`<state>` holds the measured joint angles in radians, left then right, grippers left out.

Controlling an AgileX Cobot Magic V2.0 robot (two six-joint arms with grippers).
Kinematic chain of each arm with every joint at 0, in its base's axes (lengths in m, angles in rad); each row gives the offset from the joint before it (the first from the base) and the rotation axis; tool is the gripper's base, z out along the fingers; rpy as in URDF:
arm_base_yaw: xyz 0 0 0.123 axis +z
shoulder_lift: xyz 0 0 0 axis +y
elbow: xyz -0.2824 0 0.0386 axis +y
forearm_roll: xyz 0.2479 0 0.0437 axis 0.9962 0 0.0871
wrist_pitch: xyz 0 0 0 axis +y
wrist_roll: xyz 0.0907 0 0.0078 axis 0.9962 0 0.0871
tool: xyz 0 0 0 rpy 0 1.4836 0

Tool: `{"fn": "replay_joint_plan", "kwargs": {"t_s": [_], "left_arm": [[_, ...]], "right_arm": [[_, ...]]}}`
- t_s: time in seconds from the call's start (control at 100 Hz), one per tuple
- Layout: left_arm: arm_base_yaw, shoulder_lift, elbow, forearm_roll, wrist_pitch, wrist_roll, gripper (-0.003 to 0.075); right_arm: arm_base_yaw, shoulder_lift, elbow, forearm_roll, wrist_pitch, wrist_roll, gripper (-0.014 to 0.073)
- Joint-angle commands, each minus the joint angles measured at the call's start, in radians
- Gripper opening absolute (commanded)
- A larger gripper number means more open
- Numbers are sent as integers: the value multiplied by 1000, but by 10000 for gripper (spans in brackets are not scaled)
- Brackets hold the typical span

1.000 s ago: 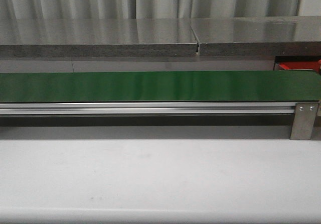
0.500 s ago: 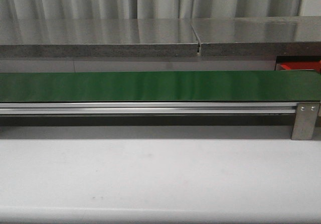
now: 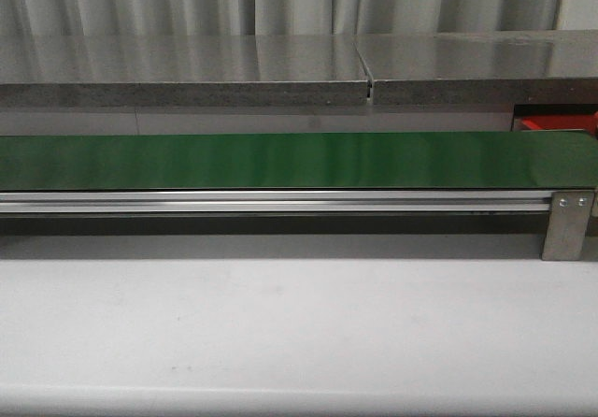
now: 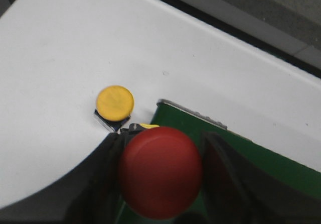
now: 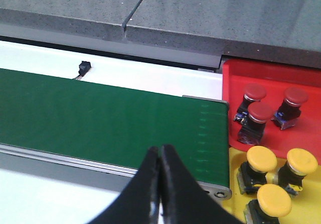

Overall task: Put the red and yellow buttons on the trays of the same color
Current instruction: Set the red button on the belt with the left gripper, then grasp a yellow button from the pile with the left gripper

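A red button point(image 4: 160, 171) is pinched betw. the fingers of the left gripper point(image 4: 161, 176), above the end of the green conveyor belt point(image 4: 261, 169); a yellow button point(image 4: 115, 103) is seen on the white table point(image 4: 60, 58) just beside it. The right gripper point(image 5: 159, 184) is pressed together, empty, over the belt near the red tray point(image 5: 271, 76) w/ three red buttons point(image 5: 261, 112) and the yellow tray point(image 5: 235, 158) w/ three yellow buttons point(image 5: 257, 158).

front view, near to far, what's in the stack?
White table → aluminium rail with its end bracket → green conveyor belt → grey stone counter → curtain. Neither end effector shows here.
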<state>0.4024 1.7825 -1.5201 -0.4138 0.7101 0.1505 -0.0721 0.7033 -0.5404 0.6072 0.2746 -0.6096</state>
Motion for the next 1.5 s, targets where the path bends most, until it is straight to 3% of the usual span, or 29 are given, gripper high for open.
{"fn": "replay_joint_plan", "kwargs": {"t_s": [0.0, 0.28, 0.54, 0.63, 0.76, 0.82, 1.17, 1.49], "left_arm": [[-30, -60, 24, -28, -68, 1, 221], [-121, -60, 116, -28, -134, 3, 221], [-133, -48, 134, -28, -110, 4, 244], [-133, -46, 134, -28, -110, 4, 328], [-133, -46, 132, -28, -116, 4, 536], [-133, -46, 132, -28, -119, 4, 570], [-120, -74, 77, -47, -129, 4, 565], [-3, -47, 40, -51, -151, -180, 564]], "right_arm": [[0, -5, -25, 2, -65, -6, -76], [0, -5, -25, 2, -65, -6, -76], [0, -5, -25, 2, -65, -6, -76], [0, -5, -25, 2, -65, -6, -76], [0, -5, -25, 2, -65, -6, -76], [0, -5, -25, 2, -65, -6, -76], [0, -5, -25, 2, -65, -6, -76], [0, -5, -25, 2, -65, -6, -76]]}}
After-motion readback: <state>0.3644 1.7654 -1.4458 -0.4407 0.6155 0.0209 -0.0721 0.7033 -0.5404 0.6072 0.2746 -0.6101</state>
